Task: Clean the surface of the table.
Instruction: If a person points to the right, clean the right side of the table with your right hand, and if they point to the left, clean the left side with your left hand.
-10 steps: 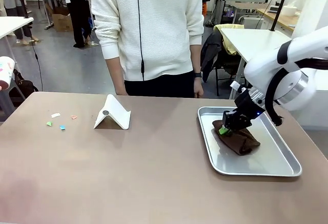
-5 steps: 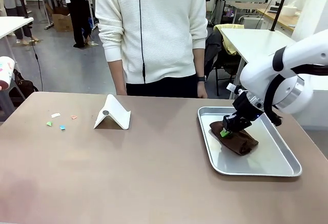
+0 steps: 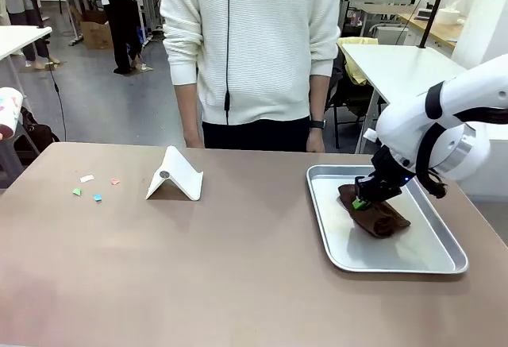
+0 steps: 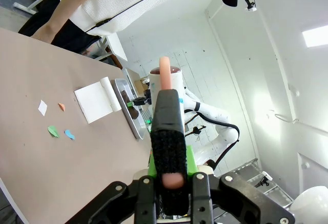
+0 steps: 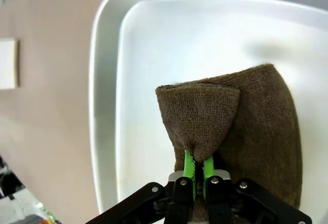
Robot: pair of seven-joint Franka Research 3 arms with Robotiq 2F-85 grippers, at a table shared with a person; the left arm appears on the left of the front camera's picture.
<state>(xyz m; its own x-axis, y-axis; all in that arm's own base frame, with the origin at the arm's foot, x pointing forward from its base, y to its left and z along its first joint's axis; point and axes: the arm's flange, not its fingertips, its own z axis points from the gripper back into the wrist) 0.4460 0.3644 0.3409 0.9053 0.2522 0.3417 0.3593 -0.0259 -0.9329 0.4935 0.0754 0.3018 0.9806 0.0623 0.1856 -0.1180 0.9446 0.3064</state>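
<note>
The right end effector (image 3: pixel 361 202) is clamped on one brown cloth (image 3: pixel 386 221) inside the one metal tray (image 3: pixel 397 268), which sits on the worktop (image 3: pixel 238 275) by its right edge. The left end effector (image 4: pixel 170 158) is clamped on one black tool (image 4: pixel 168 116), with the worktop stretching ahead of it. Four paper scraps (image 3: pixel 97 198) lie near the left edge, and one white stand (image 3: pixel 176 179) is beside them

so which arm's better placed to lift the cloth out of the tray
right, most likely: the right fingers are shut on the brown cloth in the metal tray; the left fingers are shut on a black tool, far from the tray
</note>
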